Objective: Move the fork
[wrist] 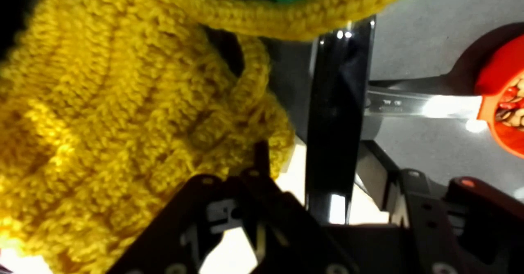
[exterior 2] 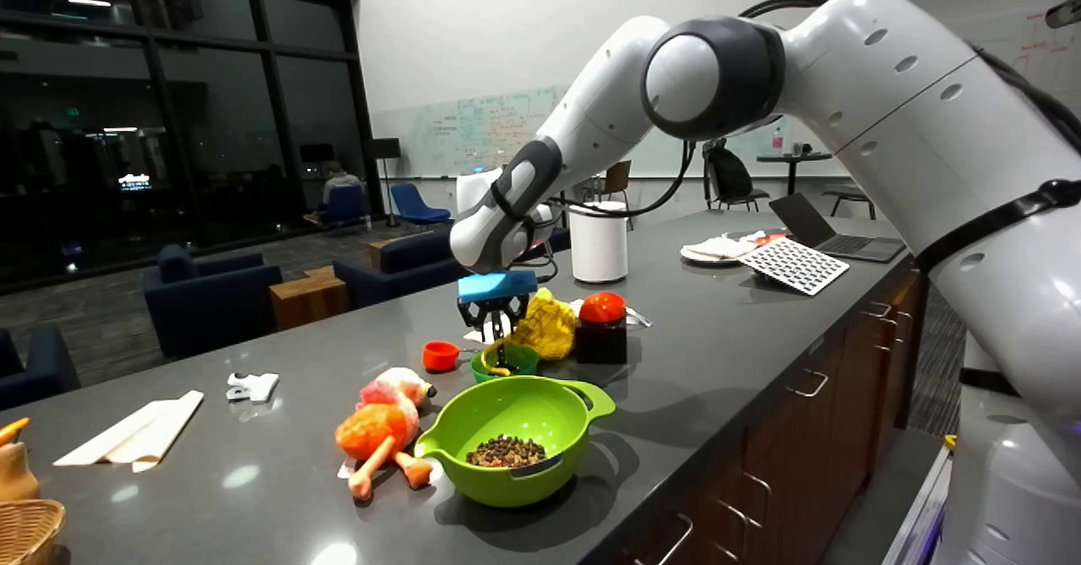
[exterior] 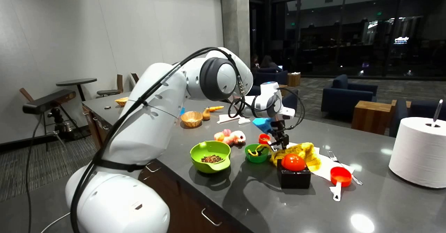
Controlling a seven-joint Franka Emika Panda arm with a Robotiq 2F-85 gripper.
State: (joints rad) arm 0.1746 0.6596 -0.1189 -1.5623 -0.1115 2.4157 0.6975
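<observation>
Low over the counter [exterior: 383, 208] hangs the claw [wrist: 316, 157], fingers spread, white paper [wrist: 295, 171] showing thru the gap, & the fork [wrist: 337, 114], slim, glossy & black, lines up btwn them in the wrist view! Its head's hidden, so that's prob. the fork, can't swear to it. A yellow cord [wrist: 290, 22] runs across its upper stretch, coming off the yellow knit cloth [wrist: 123, 143] right beside the claw. Just below the claw: small green bowl [exterior: 256, 160], cord dipping into it. On the claw's other side from the cloth, a red cup [wrist: 497, 71] w/ nut-like bits inside, handle aimed at the fingers. A bit farther from the claw, the big lime bowl [exterior 2: 473, 480], w/ small dark bits in the bottom, & next to it a pink-&-orange stuffed toy [exterior 2: 376, 430]. Opp. dir., past the cloth from the claw, here's a black box [exterior: 294, 180] w/ a red dome [exterior: 293, 161] on top, then a 2nd red cup [exterior: 345, 183], pale handle sticking out, & near it a silver fork [exterior: 333, 157] lying partly on a napkin [exterior: 324, 168]. Well apart from the claw, same end of the counter as that 2nd cup, stands the fat white paper towel roll [exterior: 416, 156], upright.
</observation>
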